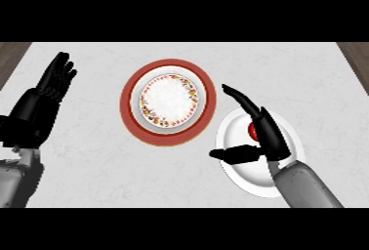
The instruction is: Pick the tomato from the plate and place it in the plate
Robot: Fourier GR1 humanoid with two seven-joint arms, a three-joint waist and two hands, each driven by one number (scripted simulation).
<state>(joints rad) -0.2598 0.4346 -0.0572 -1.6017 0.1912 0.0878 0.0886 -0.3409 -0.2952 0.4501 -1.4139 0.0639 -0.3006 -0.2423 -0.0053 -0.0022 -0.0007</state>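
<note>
Hovering over the white plate (245, 178), the right hand (268, 134) is spread open, thumb apart, holding nothing. One tomato (253, 130) lies on that plate, just under its fingers. Left of the hand sits one red-rimmed plate (169, 97). The left hand (51, 83) rests open, fingers up.

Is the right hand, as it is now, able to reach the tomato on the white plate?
Probably yes. The right hand is open directly over the tomato on the white plate, and nothing lies between them.
</note>
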